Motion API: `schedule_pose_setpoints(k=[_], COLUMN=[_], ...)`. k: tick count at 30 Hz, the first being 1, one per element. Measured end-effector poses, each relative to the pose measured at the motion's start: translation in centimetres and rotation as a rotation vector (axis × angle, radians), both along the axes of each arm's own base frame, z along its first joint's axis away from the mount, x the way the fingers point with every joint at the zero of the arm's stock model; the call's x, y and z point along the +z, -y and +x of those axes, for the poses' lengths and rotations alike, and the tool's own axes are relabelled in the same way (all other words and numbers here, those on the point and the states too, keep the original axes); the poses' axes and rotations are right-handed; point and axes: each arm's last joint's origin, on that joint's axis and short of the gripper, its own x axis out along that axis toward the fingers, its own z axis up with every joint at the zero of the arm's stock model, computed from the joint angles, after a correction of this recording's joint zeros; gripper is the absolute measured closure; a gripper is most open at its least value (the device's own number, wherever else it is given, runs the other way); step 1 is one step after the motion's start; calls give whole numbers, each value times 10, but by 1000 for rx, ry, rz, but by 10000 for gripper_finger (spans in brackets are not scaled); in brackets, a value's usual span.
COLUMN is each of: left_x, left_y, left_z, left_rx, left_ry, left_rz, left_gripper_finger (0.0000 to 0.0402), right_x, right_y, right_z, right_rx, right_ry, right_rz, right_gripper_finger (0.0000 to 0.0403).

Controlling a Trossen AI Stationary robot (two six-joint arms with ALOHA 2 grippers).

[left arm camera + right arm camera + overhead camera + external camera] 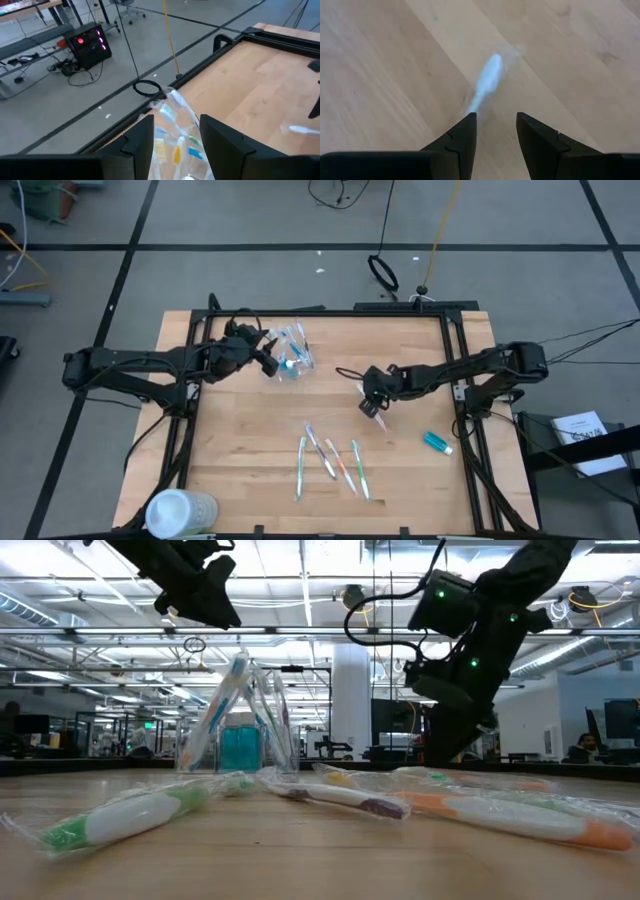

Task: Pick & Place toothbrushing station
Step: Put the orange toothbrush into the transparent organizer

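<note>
A small clear cup (pixel 292 360) stands at the table's far middle, holding several wrapped toothbrushes and a teal bottle. It also shows in the low view (pixel 235 730). My left gripper (pixel 268 362) is open just left of and above the cup. In its wrist view (pixel 177 130) the brush tops show between the fingers. My right gripper (pixel 375 408) is open over a wrapped pale blue toothbrush (pixel 487 80). This brush lies flat on the wood and runs on from beside one fingertip. Several more wrapped toothbrushes (pixel 330 460) lie flat near the front middle.
A teal bottle lies by the table's right rail. A big white cylindrical container (pixel 180 512) stands at the front left corner. Black frame rails run along the far and side edges. Bare wood lies between the cup and the loose brushes.
</note>
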Motion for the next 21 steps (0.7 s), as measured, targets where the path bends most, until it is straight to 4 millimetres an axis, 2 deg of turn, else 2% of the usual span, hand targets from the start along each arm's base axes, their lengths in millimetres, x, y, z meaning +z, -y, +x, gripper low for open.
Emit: schedule_pose_setpoints(k=[13, 21], left_x=[2, 2], left_y=[-3, -3], left_z=[1, 1], left_rx=[-1, -3], left_ry=[-1, -5], left_rz=[32, 34], left_gripper_finger=[236, 236], right_x=[-1, -13], right_y=[1, 1], right_z=[2, 5], right_rx=[-6, -18], right_ry=[72, 50], right_rz=[24, 59], right_gripper_finger=[273, 273])
